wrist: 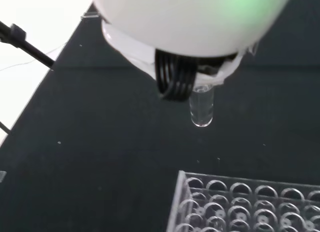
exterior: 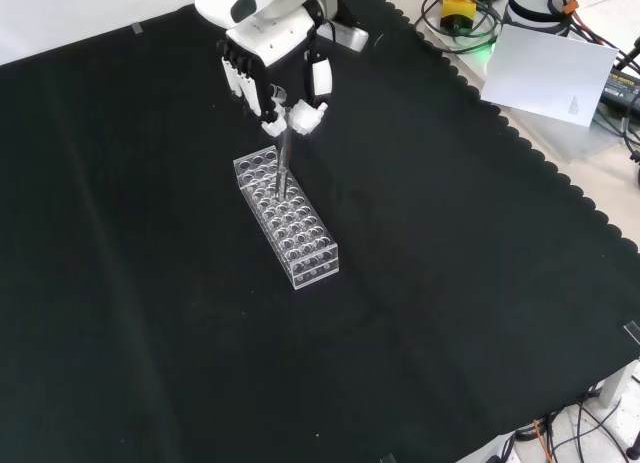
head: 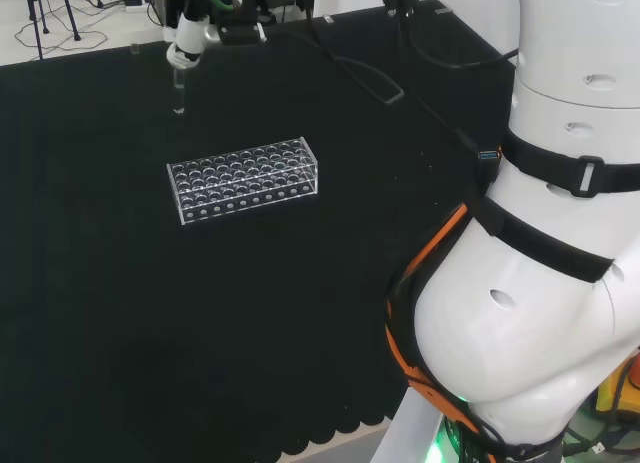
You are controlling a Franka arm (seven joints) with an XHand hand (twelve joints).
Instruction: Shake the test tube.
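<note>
A clear glass test tube hangs upright from the hand, whose fingers and thumb pinch its upper end. The front view has the hand at the top of the cloth, the test tube pointing down in front of the rack's far end. Seen from the wrist, the tube's rounded bottom pokes out below the curled fingers, held clear above the cloth. A clear plastic tube rack with many empty holes lies on the black cloth, nearer than the hand in the head view.
The rack lies lengthwise in the middle of the cloth; its corner is close below the tube. The arm's white links stand at the right of the head view. Cables and a white sheet lie beyond the cloth's scalloped edge.
</note>
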